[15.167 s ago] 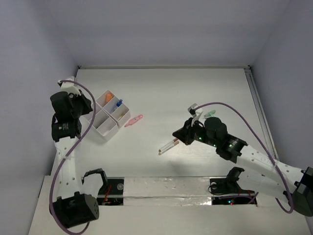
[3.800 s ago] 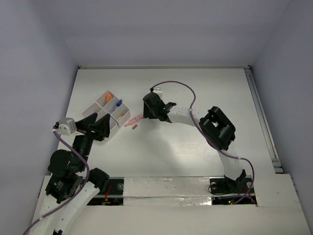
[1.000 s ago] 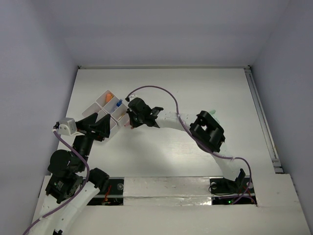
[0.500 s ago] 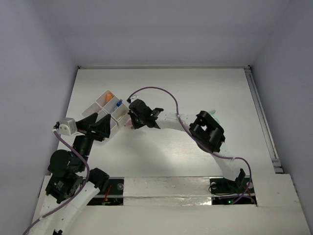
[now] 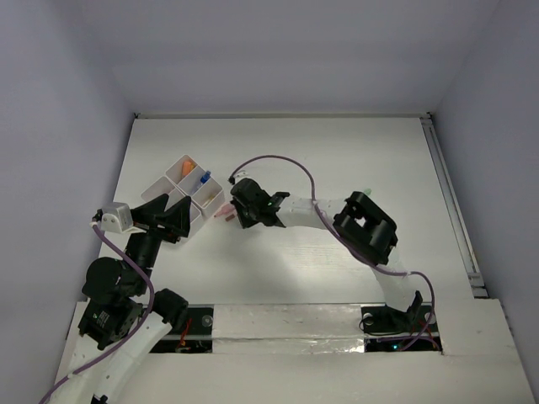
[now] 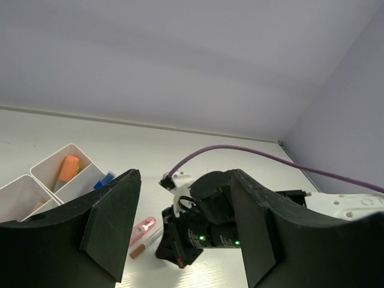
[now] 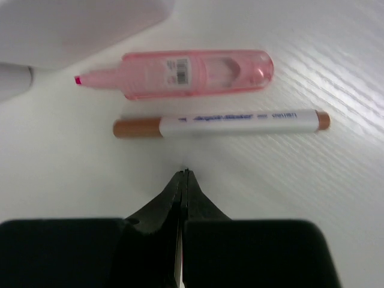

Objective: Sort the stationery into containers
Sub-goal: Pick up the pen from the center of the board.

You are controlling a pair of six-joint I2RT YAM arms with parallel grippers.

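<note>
Stationery not yet sorted on the table (image 5: 337,151): one pink highlighter (image 7: 186,75), one white marker (image 7: 222,124) with brown ends, and a green item at the right, behind the right arm. The highlighter and marker lay flat on the table, side by side and parallel with a narrow gap between them. They were just beside the right-hand corner of the white compartment tray (image 5: 209,200) and outside it. The tray stood toward the table's left edge.

Tray contents observed: an orange piece (image 5: 187,164) in the far compartment and a blue piece (image 5: 205,178) in the compartment next to it. The right-hand compartment held a thin yellowish-brown item. The other compartments were partly hidden behind the left arm.

Right gripper (image 7: 183,175): jaws pressed together and holding nothing. The joined tips pointed at the marker from its near side and stopped just short of its barrel, close to the brown cap. The highlighter lay beyond the marker. Whether the tips touched the table could not be determined.

Left gripper (image 6: 184,180): fingers (image 6: 111,222) spread with nothing between them. It was positioned at the near corner of the tray, facing across the table toward the right gripper and the highlighter and marker.
</note>
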